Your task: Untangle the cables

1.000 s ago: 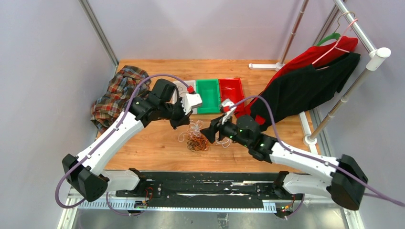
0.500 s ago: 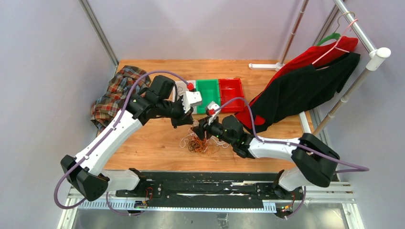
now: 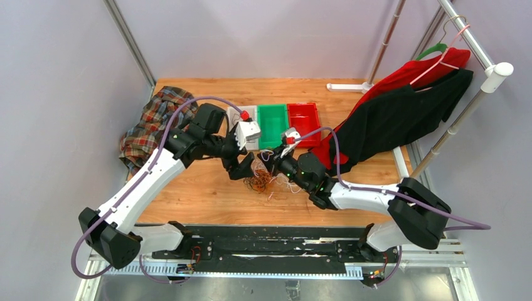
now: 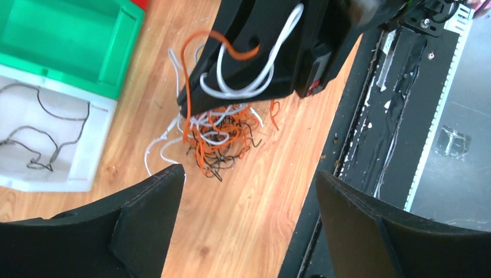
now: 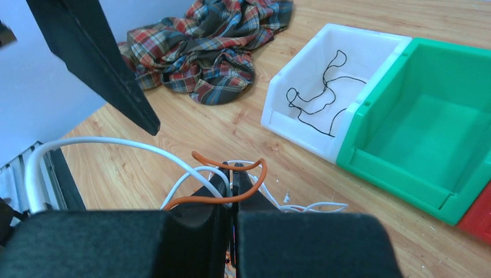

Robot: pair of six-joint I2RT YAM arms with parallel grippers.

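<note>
We judge this mid-pull: our right gripper (image 5: pixel 233 176) pinches orange and white strands of the cables (image 3: pixel 261 182), heaped at six o'clock from the green bin (image 3: pixel 273 125); our left gripper (image 4: pixel 248 174) gapes above; next we should pin the heap.

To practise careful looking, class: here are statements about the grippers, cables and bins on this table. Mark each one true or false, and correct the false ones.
1. The right gripper is shut on cables from the heap. True.
2. The left gripper grips a cable. False: it is open and holds nothing.
3. A black cable lies in the white bin. True.
4. The green bin holds an orange cable. False: it is empty.
</note>
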